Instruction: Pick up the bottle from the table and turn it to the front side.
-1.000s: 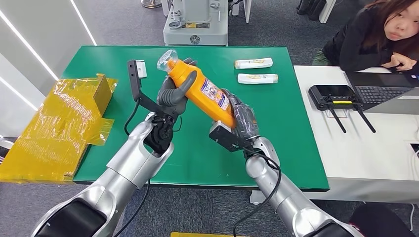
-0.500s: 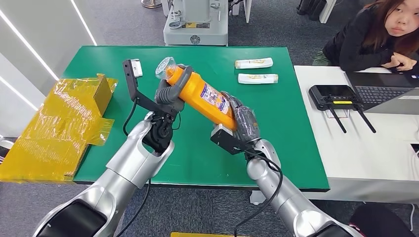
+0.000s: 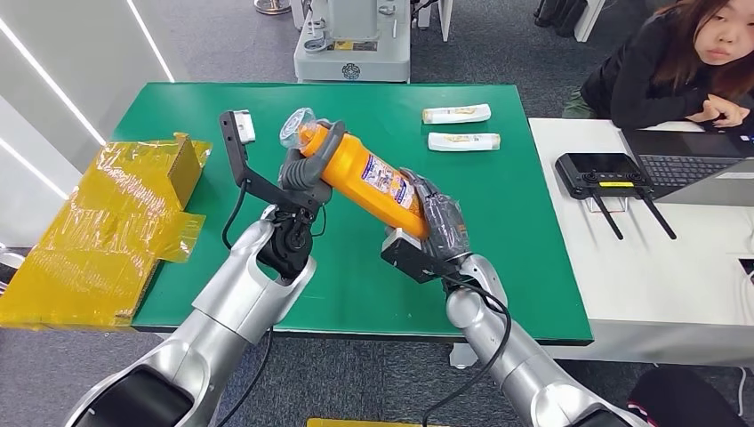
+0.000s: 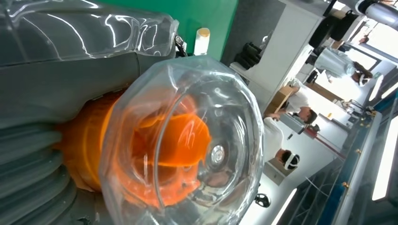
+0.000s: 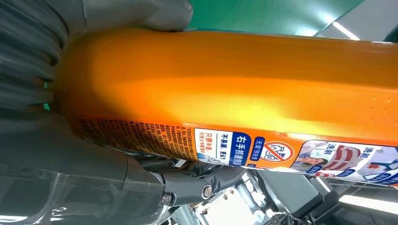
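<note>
I hold the bottle [image 3: 364, 176] in the air above the green table [image 3: 525, 231], near the centre of the frame. It lies tilted, with the clear cap [image 3: 297, 126] toward the upper left and the base toward the lower right. My left hand [image 3: 307, 169] is closed around the neck, just under the cap. My right hand [image 3: 436, 222] grips the base end, with its fingers wrapped around the bottle.

So the picking up is done: the bottle does not touch the table. The turning is, I think, in the middle. A printed label [image 3: 384, 178] faces up to my head camera, and the right wrist view also shows small print and warning icons along one side. I cannot tell whether this is the front label or the back one, so I cannot say the turning is finished. What is left, in my judgement, is to rotate the bottle between both hands until the front side faces forward.
</note>
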